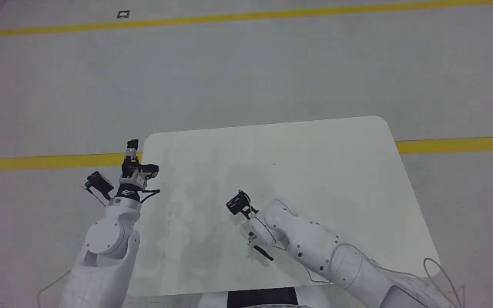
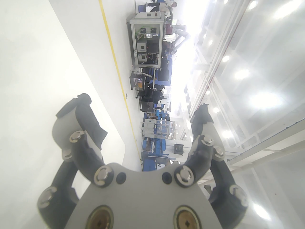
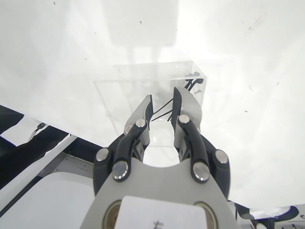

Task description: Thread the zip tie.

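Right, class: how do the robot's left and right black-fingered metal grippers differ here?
The left gripper gapes wide and empty; the right gripper stands narrower, a thin black zip tie crossing its gap. The left sits beside the white table's edge; the right hangs over a clear plastic box. Both are open.

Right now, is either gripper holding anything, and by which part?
Left gripper open, empty. Right gripper open over the clear box, black zip tie strands crossing between its fingers, not clamped.
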